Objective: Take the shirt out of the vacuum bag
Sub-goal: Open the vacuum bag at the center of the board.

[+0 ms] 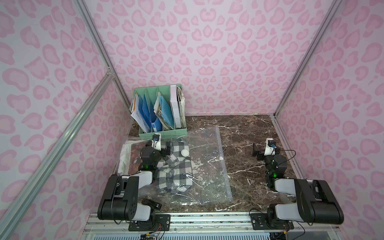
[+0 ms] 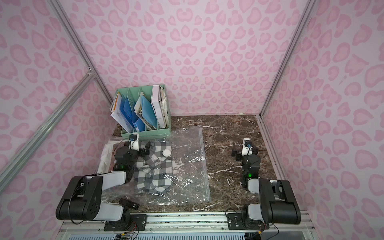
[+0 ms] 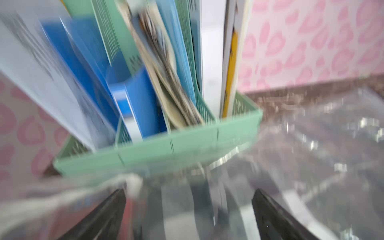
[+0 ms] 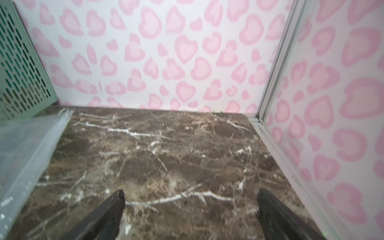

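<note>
The checked shirt (image 1: 178, 176) lies inside the vacuum bag (image 1: 207, 149), bunched at the end away from the zip-seal strip (image 1: 224, 164). The left fingers (image 3: 108, 218) gape empty over it, and the right fingers (image 4: 104, 218) gape above bare desk (image 1: 249, 133). Pinching through the slick plastic would likely drag bag and shirt together toward the file organizer (image 1: 164, 133).

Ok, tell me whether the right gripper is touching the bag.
No, the right gripper is open over the table, and the bag lies apart from both of its fingers.
</note>
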